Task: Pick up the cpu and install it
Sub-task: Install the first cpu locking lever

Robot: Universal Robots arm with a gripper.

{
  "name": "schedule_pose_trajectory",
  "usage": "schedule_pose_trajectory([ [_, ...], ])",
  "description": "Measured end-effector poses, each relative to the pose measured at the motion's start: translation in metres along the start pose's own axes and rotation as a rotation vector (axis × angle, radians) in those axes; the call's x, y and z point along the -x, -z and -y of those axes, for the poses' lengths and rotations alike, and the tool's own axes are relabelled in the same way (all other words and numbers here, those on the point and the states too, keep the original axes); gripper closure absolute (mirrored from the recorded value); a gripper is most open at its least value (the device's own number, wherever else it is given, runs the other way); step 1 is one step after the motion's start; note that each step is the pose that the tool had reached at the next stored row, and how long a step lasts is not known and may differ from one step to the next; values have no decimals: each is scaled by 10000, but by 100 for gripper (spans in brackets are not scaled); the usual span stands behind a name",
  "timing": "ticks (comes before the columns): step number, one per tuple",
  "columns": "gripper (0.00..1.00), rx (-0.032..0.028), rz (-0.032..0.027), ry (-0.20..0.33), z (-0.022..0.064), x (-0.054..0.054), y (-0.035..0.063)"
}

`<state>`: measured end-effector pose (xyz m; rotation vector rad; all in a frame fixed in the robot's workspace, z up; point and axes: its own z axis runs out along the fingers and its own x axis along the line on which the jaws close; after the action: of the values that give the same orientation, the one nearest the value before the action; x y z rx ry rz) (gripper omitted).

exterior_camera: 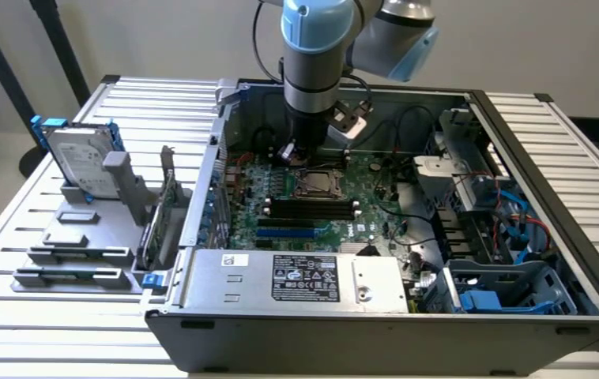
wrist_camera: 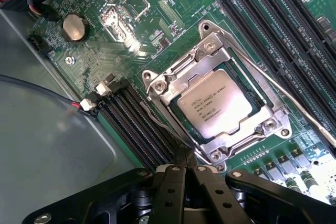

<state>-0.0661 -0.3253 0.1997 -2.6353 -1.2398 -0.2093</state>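
The cpu (wrist_camera: 210, 103) is a small square chip with a shiny silver-grey top and printed text. It lies flat inside the metal socket frame (wrist_camera: 157, 85) on the green motherboard (wrist_camera: 105, 40). From the exterior view the cpu (exterior_camera: 314, 183) sits mid-board inside the open computer case (exterior_camera: 384, 332). My gripper (wrist_camera: 184, 161) hovers just beside the socket's corner, its black fingers pressed together with nothing between them. In the exterior view, my gripper (exterior_camera: 291, 151) hangs a little behind the socket, toward that view's left.
Black memory slots (wrist_camera: 142, 124) run alongside the socket. A silver power supply (exterior_camera: 289, 276) fills the case's near side, and cables and drive bays (exterior_camera: 489, 213) crowd the exterior view's right. A hard drive (exterior_camera: 80, 162) stands in grey holders outside the case on the left.
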Motion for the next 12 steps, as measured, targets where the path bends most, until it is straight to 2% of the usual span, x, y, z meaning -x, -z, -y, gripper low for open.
schedule_pose_trajectory([
  [12, 89, 3, 16, -2, 4, -5, -2],
])
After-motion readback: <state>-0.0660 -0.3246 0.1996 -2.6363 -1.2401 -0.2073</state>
